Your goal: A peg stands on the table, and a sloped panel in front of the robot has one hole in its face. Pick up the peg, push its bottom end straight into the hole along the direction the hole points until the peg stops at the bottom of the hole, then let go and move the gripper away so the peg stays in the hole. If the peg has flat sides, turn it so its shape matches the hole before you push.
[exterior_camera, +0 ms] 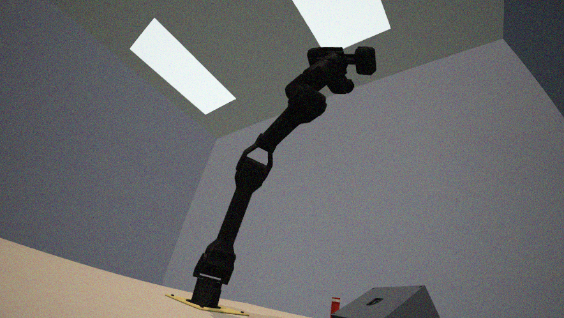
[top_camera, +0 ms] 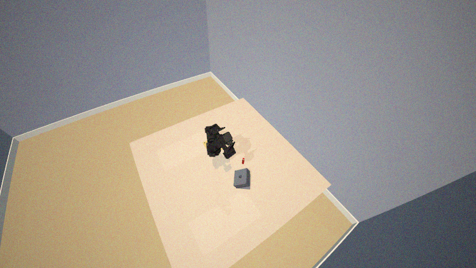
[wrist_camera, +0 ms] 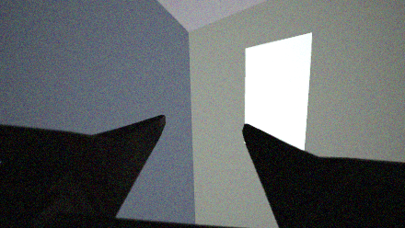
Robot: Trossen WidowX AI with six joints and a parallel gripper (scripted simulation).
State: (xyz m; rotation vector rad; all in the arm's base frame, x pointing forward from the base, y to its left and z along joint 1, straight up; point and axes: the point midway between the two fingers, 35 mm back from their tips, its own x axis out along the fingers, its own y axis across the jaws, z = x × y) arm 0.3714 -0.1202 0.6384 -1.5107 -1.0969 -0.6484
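While the black arm [top_camera: 215,141] [exterior_camera: 235,209] reaches high over the desk [top_camera: 200,216] [exterior_camera: 59,272], how do its jaws stand?

"Wide apart, with nothing between them. In the wrist view the dark, wedge-shaped fingertips taper towards each other across a gap."

"And the peg?"

"The red peg [top_camera: 243,161] [exterior_camera: 335,305] stands upright on the desk, with a pale band near its top. It's near the grey block [top_camera: 246,184] [exterior_camera: 398,295], on the side towards the arm."

"What's the block like?"

"Matt and plain, with a smooth sloped face and crisp edges. The small dark hole [top_camera: 240,176] [exterior_camera: 374,301] in that face looks flat-sided from outside."

"Anything in the way?"

"From the exterior, the block's near edge meets the peg's lower part at the picture's bottom, so its foot is out of sight. From above, the peg shows whole."

"What else is around?"

"A flat yellow base plate [top_camera: 204,143] [exterior_camera: 177,297] under the arm, a pale, faintly speckled desktop, blue-grey walls [top_camera: 299,83] [exterior_camera: 355,217] [wrist_camera: 92,69], and bright, four-sided ceiling panels [exterior_camera: 181,67] [wrist_camera: 278,87]."
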